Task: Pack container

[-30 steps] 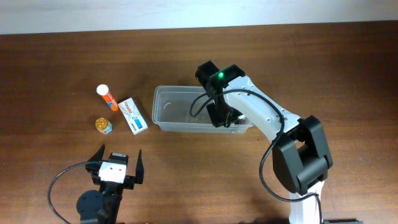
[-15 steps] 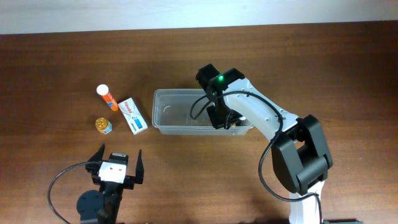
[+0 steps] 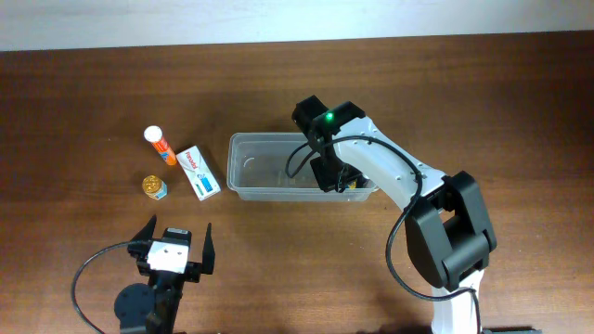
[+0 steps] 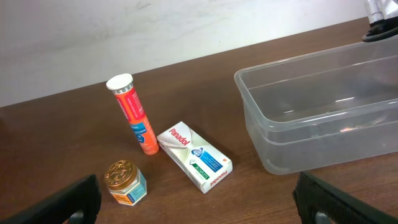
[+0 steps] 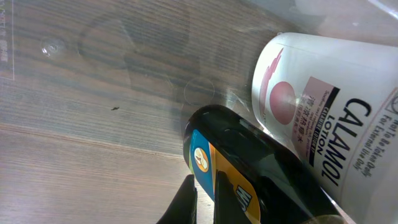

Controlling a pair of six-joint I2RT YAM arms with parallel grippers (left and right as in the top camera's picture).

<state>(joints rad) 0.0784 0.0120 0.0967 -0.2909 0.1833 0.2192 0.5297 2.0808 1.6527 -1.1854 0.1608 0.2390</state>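
white box (image 4: 194,155) — "Panadol", white bottle (image 5: 311,118) — "CALAMOL LOTION", "For External Use"

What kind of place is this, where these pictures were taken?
Probably a robotics lab or test bench rather than a home. A robot arm works at a bare wooden table against a plain pale wall. Medicine items such as a Panadol box are laid out beside a clear container.

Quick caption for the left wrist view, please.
Orange tube, Panadol box and gold-lidded jar sit on the wooden table beside the clear container.
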